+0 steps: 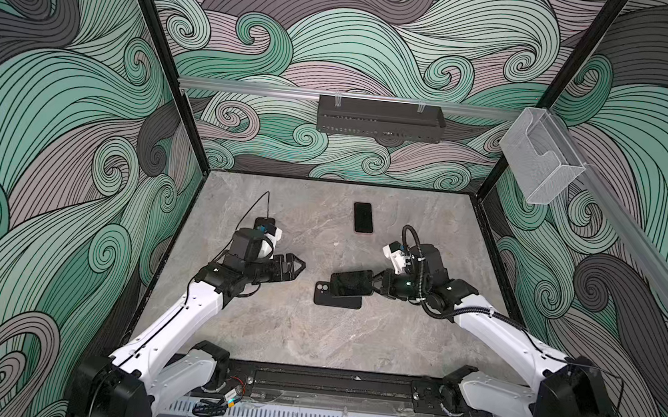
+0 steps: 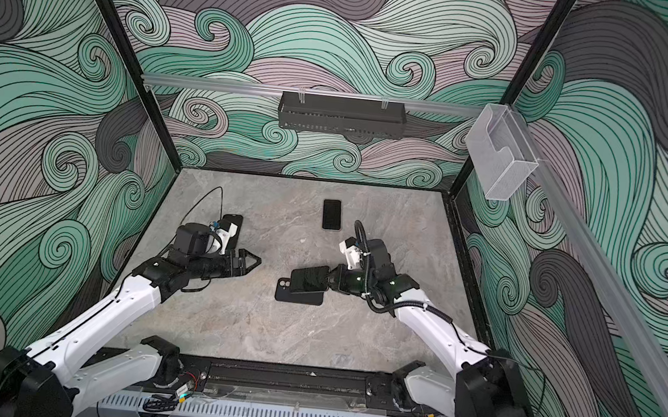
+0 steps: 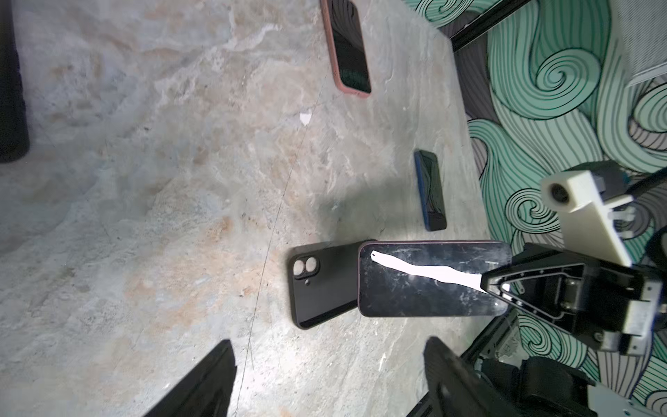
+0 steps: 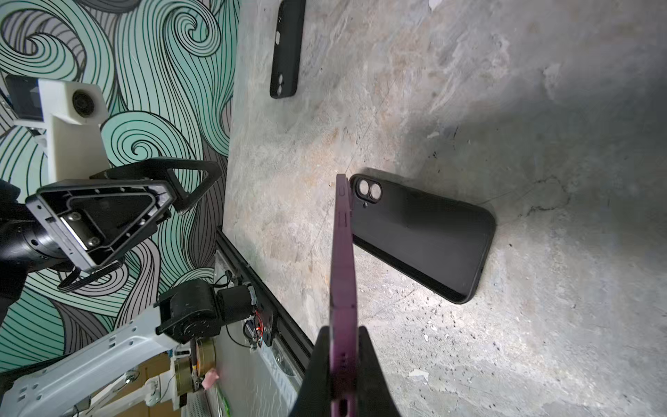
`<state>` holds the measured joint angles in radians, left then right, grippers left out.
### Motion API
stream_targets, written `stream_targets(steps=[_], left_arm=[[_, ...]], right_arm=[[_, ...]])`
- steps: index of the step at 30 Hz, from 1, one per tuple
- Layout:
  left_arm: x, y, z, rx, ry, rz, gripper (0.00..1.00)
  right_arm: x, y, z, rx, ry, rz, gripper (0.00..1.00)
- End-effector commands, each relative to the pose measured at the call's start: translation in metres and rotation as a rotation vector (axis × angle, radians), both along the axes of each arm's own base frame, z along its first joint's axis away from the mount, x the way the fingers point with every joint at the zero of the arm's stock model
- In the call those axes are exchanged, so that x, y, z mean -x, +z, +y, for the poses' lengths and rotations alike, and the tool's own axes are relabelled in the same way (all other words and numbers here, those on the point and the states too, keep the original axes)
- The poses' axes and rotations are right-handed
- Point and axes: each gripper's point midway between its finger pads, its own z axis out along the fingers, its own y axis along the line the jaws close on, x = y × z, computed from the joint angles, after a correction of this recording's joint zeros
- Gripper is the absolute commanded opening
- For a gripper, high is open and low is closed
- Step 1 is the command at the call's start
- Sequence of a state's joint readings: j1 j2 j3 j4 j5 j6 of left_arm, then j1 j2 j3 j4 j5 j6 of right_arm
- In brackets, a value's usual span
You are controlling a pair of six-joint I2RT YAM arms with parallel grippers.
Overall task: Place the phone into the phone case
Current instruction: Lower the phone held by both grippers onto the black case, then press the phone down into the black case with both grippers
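Grey marbled stone tabletop (image 1: 291, 330), shut in on three sides by swirl-patterned teal-and-grey wall panels (image 1: 41, 106). Its near edge lay bare, with open room between the arms.

Phones, three:
- a purple-edged slab phone (image 1: 352, 283) with a scratched dark screen, pinched at one short end by the right gripper (image 1: 376, 285) and held over the case at mid-table; contact could not be told
- a dark-screened phone in a pink case (image 1: 362, 217), flat toward the far edge
- a dark-screened phone in a blue case (image 3: 431, 195), flat close to a wall

Empty cases, two, both matte and round-cornered:
- a black phone case (image 1: 336, 300), twin lens cutout showing
- a second black case (image 4: 287, 50) at far left

Left gripper (image 1: 297, 269) — spread, empty, apart from everything.
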<state>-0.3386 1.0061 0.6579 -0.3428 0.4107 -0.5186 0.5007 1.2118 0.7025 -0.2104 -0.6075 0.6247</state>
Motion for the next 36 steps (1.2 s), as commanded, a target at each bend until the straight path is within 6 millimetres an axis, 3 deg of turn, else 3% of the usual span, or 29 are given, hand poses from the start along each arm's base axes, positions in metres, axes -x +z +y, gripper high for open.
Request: stream_targets(steps=[1,19,36], left_arm=[[0.006,-0.016,-0.001,-0.044,-0.023,0.024,0.83],[0.004,-0.064,-0.048,-0.036,-0.152,0.108,0.62],[-0.002,-0.104,-0.062,-0.046,-0.154,0.202,0.42]], right_arm=[[-0.004,0.017,0.011,-0.065,0.057,-0.045,0.00],[-0.017,-0.024,0.026,-0.101,0.057,0.031,0.00],[-0.014,-0.056,0.030,-0.100,0.066,0.118,0.00]])
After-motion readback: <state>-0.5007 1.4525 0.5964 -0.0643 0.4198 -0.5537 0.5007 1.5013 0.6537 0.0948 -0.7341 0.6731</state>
